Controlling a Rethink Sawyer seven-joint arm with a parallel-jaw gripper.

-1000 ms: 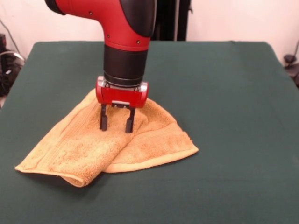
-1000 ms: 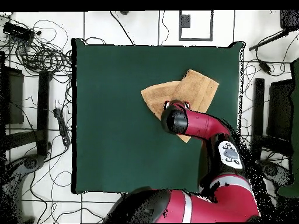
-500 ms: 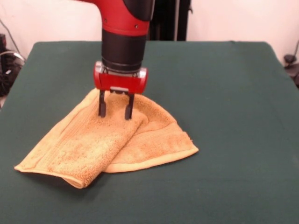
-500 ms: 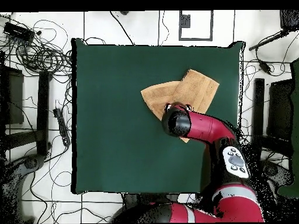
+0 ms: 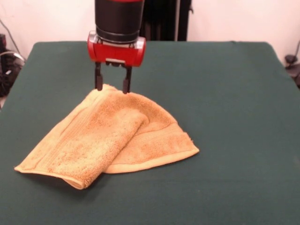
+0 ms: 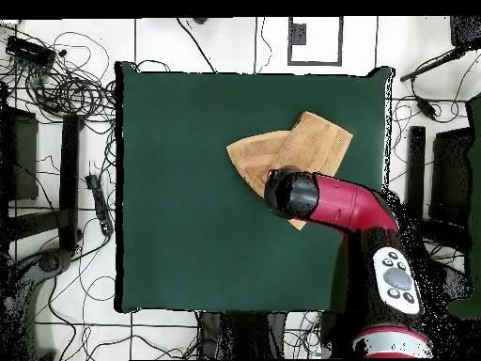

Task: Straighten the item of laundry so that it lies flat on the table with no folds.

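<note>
Towel (image 5: 110, 138), folded over itself left of centre on the green bench (image 5: 234, 93), with the gripper (image 5: 112, 84) rising empty over its far edge, fingers (image 5: 98, 80) spread: next likely lowering to pinch that edge and draw the fold open

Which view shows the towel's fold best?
The front view: the towel lies with one flap doubled over the rest, the layered edges plain, and the gripper hangs open above its far edge. In the overhead view the arm covers part of the towel, though the overlap still shows clearly.
</note>
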